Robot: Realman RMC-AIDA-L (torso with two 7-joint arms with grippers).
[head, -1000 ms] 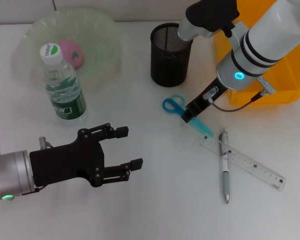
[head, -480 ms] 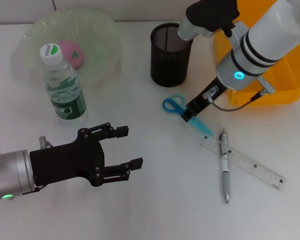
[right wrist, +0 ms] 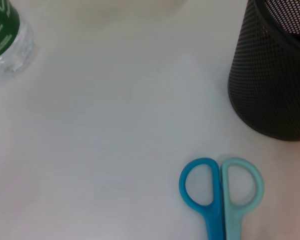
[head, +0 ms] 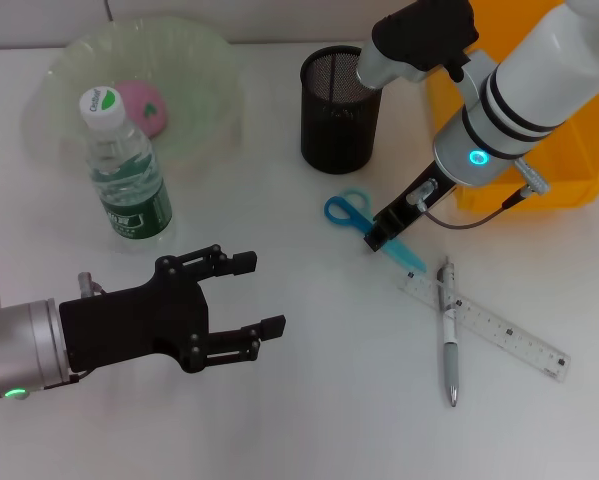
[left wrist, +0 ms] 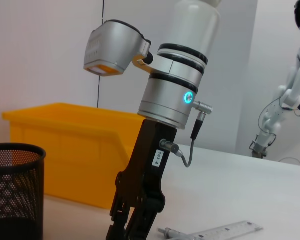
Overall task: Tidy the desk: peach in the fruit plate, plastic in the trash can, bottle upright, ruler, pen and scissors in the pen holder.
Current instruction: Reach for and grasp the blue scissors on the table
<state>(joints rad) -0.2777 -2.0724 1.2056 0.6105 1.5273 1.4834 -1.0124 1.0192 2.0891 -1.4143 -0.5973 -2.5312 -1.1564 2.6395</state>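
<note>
So the right gripper [head: 383, 234] is down over the middle of the scissors [head: 364, 222], roughly where the handles meet the blades. The scissors lie flat on the desk [head: 319, 400], just in front of the black mesh pen holder [head: 341, 108], with the blue loops toward the holder and the teal blade tip poking out the far side of the gripper, toward the ruler [head: 487, 327]. That long axis runs on a diagonal, so the lift has to carry them back toward the holder and tip them upright.

Honestly I can't tell whether the fingers are clamped on the scissors or just straddling them. The head view hides the tips, the left wrist view cuts them off at the frame edge, and the right wrist view shows only the handle loops.

The pen [head: 447, 332] lies across the ruler, both untouched. The left gripper [head: 259, 295] hovers spread wide, well apart from it all. Bottle [head: 127, 172] is already upright, peach [head: 147, 106] in the fruit plate [head: 204, 60].
</note>
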